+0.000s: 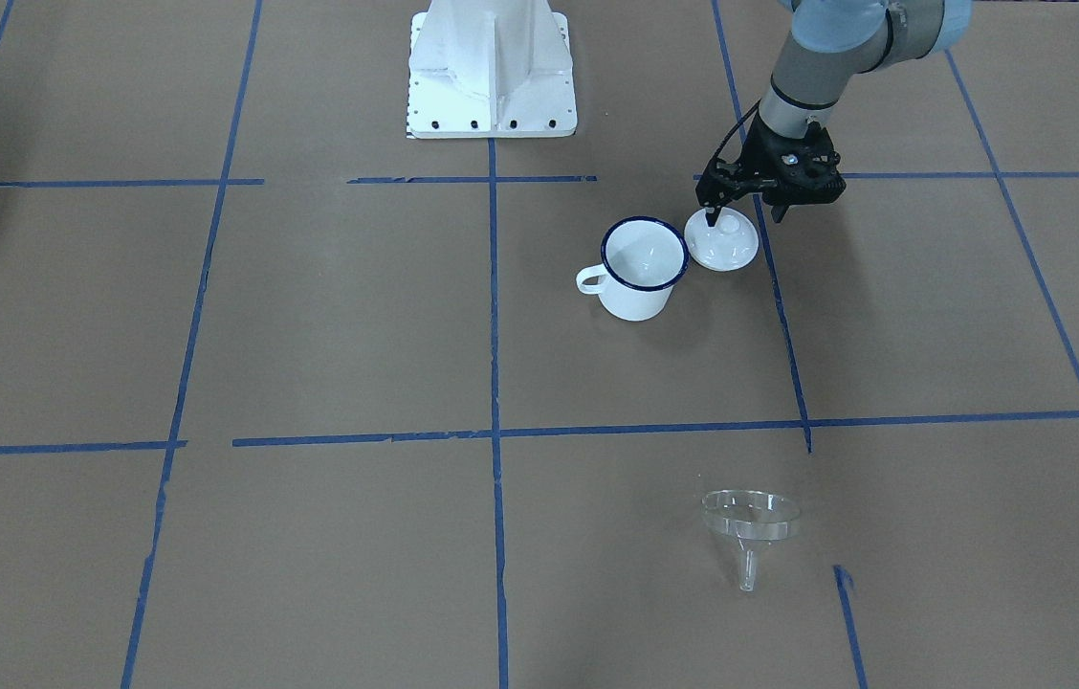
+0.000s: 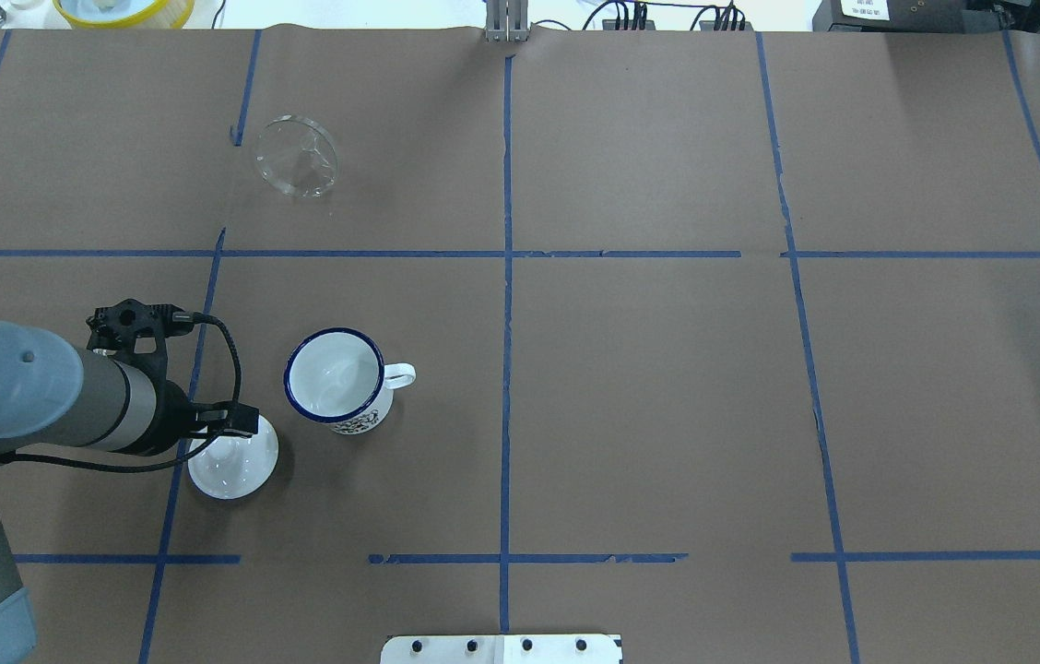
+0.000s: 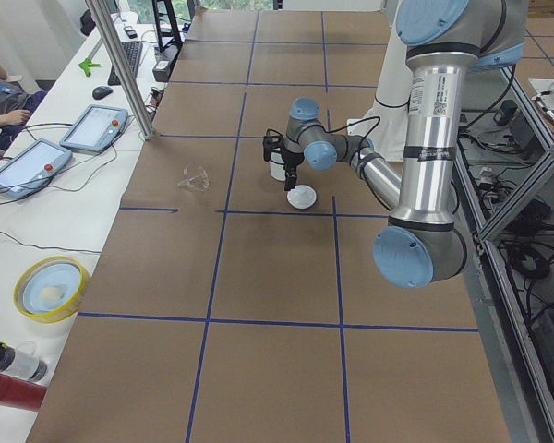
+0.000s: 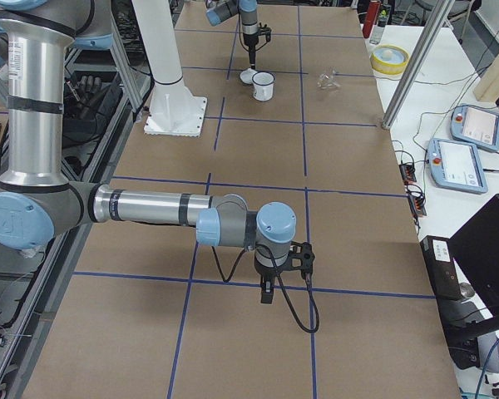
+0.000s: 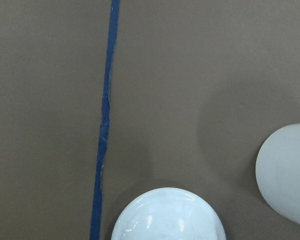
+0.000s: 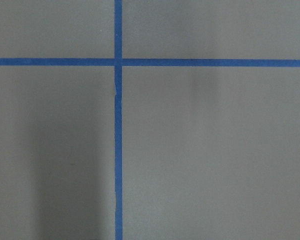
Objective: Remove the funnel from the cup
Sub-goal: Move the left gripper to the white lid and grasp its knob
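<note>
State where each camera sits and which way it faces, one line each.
Front-facing: across the table, down toward the robot's base; left arm at view's right, above the lid.
Overhead: above the robot's base, looking down and forward; left arm, cup, funnel.
Exterior left: table's left end; left arm near.
Exterior right: opposite end; right arm near.
Left wrist: straight down on lid; no fingers visible.
Right wrist: down on taped table.
Shared: front-facing and overhead both show cup, lid, funnel.

The white enamel mug (image 2: 336,380) has a dark blue rim and, in the overhead view, a dark speckled print low on its side. The transparent colourless funnel (image 1: 752,517) lets the brown show through. The glossy white domed lid (image 1: 726,249) is plain. Blue tape lines (image 1: 494,316) grid the brown paper-covered table (image 1: 310,316).
</note>
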Available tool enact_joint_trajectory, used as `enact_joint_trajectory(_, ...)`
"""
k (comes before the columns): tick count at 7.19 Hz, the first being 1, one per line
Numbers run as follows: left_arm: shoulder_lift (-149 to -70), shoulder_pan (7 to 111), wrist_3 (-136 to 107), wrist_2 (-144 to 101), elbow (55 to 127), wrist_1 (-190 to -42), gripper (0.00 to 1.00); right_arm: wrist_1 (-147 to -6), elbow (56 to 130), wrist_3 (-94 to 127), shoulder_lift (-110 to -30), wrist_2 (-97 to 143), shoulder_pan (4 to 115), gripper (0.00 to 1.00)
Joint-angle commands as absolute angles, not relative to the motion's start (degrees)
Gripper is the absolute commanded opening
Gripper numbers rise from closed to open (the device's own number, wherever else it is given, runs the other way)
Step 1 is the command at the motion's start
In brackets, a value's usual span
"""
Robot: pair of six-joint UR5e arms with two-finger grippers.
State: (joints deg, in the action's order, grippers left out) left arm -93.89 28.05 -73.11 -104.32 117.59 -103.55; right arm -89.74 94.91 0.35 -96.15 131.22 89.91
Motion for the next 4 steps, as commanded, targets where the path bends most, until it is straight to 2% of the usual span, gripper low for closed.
enact_joint_trajectory(1,-94.7,26.4,-73.3,-103.8,116.4,-103.5,0.85,-89.7,94.9,0.4,-96.2,131.2,89.9,1.00)
enact_joint_trajectory(2,-94.7,26.4,-73.3,-103.8,116.1,-103.5,0.82,-89.7,94.9,0.4,-96.2,131.2,89.9,1.00)
enact_joint_trajectory(4,-94.7,26.4,-73.2,-103.8,116.1,-103.5,0.82,-89.7,94.9,0.4,-96.2,131.2,89.9,1.00)
